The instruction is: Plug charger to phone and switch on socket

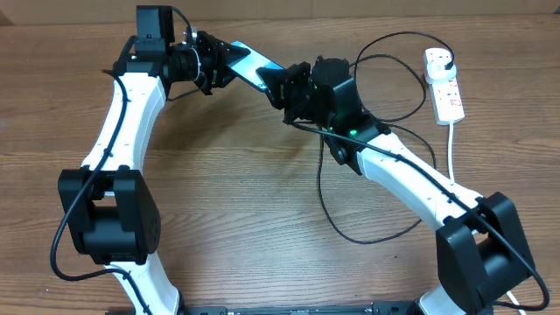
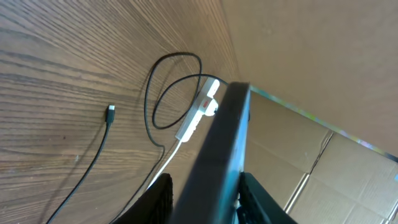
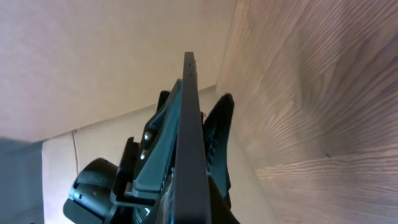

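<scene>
Clamps slim, black-edged, blue-screened phone point(image 1: 248, 63) tight in right gripper point(image 1: 278, 84), up off brown wooden surface point(image 1: 219, 175). Fits left gripper point(image 1: 222, 65) around other end; cannot tell if squeezing. Likely frees one for thin black charger tip point(image 2: 111, 113).

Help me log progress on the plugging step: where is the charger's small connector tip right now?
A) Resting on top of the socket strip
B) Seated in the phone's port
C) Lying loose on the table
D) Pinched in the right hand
C: the left wrist view shows the connector tip lying on the bare wooden table, well apart from the phone, which is held up off the table.
</scene>
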You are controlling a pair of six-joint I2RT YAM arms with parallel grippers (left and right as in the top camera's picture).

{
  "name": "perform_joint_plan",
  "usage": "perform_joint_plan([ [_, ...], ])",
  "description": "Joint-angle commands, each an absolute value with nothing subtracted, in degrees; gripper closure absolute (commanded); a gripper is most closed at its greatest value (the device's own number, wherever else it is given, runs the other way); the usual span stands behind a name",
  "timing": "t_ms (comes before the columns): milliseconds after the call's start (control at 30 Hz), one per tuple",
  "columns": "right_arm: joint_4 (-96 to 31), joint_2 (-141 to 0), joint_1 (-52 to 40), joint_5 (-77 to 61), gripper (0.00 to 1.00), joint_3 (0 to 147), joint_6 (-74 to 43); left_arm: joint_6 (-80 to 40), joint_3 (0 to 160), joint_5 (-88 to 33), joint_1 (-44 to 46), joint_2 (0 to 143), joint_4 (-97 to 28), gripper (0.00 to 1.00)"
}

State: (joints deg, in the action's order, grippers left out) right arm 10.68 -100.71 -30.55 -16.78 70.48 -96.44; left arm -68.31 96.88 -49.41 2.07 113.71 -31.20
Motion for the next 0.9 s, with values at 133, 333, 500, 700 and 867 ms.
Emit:
perform_joint_plan([
  [133, 12.2, -98.7, -31.2, -19.6, 0.96, 71.8, -97.5, -69.1, 97.6, -49.1, 2.3, 113.8, -31.0, 0.82],
  [333, 12.1, -98.7, -31.2, -19.6, 0.96, 71.8, -97.5, -69.1, 97.6, -49.1, 2.3, 113.8, -31.0, 0.96],
  [500, 11.2, -98.7, -31.2, -19.6, 0.96, 71.7, -97.5, -69.9, 97.6, -49.1, 2.3, 113.8, -31.0, 0.96],
  [700, 9.9, -98.7, -31.2, -18.7, 0.87, 71.7, -97.1, -68.0, 97.6, -49.1, 2.3, 113.8, -29.0, 0.96],
  [867, 10.0, -98.7, -31.0, -17.9, 0.70, 71.7, -95.0, -64.6, 97.6, -49.1, 2.3, 113.8, -27.8, 0.96],
])
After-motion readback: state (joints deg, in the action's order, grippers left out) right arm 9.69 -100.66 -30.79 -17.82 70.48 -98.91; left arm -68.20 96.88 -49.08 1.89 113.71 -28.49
